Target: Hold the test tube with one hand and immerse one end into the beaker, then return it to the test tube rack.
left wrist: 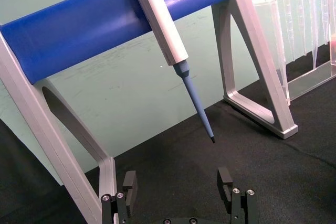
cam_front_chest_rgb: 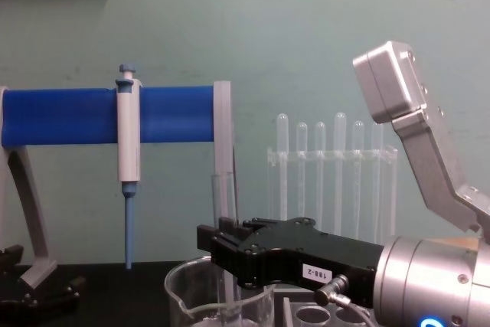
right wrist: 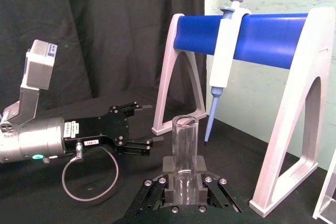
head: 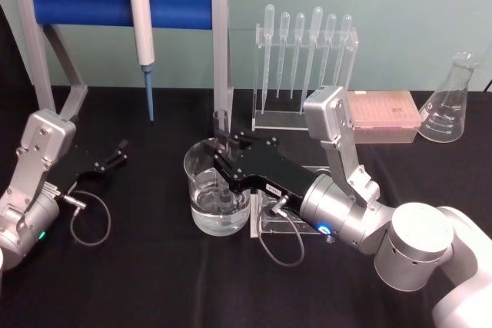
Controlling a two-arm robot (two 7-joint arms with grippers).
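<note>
You were at the dipping step. Your right gripper (head: 225,157), at the centre of the head view, was clamped on the tube (head: 221,124) and held it upright. The tube's lower end was down inside the beaker (head: 192,178), centre-left of the frame, and, as far as I could judge, into the water. Its open rim stood above the fingers.

The pick-up looked done, and the immersion looked reached or very nearly so. What remained was to lift the tube clear of the beaker and set it into the rack (head: 288,224), which lay just right of the beaker, under your gripper's wrist.

Your left gripper (head: 119,151) sat idle at the left of the frame, well apart from the beaker, with its fingers spread and holding nothing.
</note>
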